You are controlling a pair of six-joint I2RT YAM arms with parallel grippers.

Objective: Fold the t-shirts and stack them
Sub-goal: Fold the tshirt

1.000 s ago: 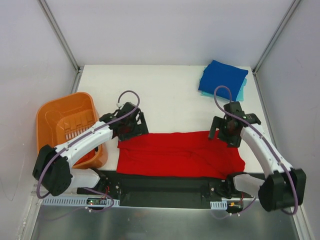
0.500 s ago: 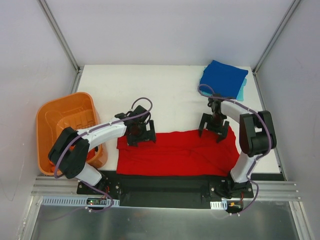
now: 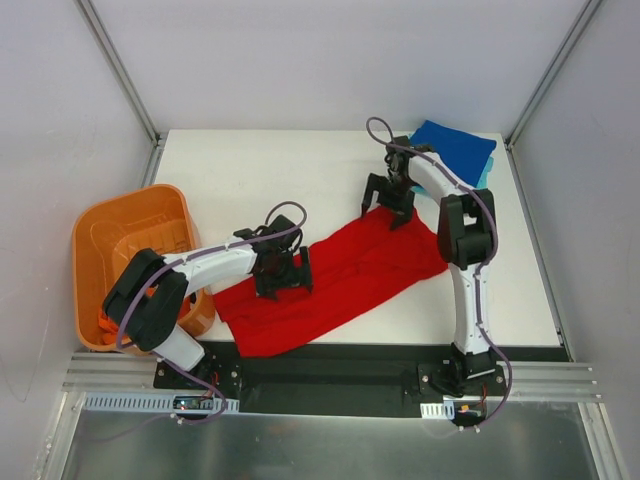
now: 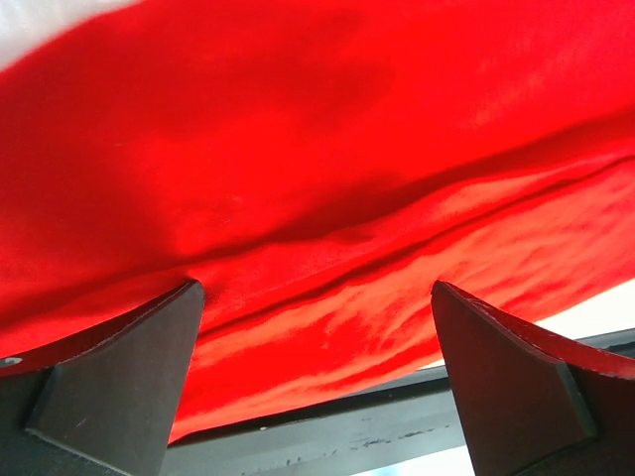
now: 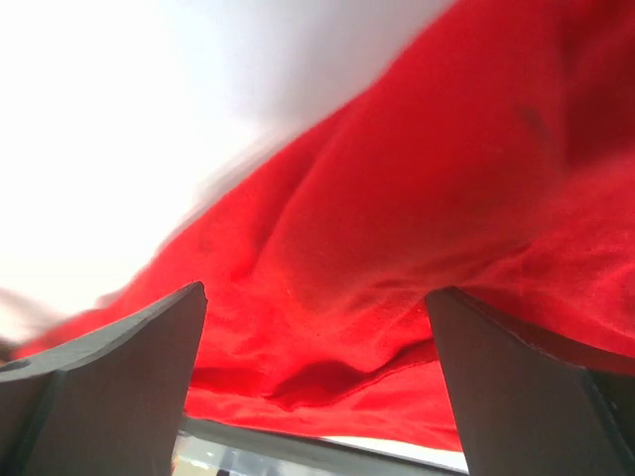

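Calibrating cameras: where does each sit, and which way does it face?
Top external: above and behind the bases, looking down at the table; both arms, left end effector, right end effector.
Left wrist: on that wrist, close above the red t-shirt; own open fingers.
Right wrist: same, over the shirt's edge; own fingers.
Shared: the red t-shirt.

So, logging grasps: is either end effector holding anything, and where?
Neither: the left end effector and right end effector are open over the red shirt.

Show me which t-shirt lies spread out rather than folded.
The bright red t-shirt, lying open at a slant. The royal blue t-shirt is folded at the far right corner, atop the light teal t-shirt.
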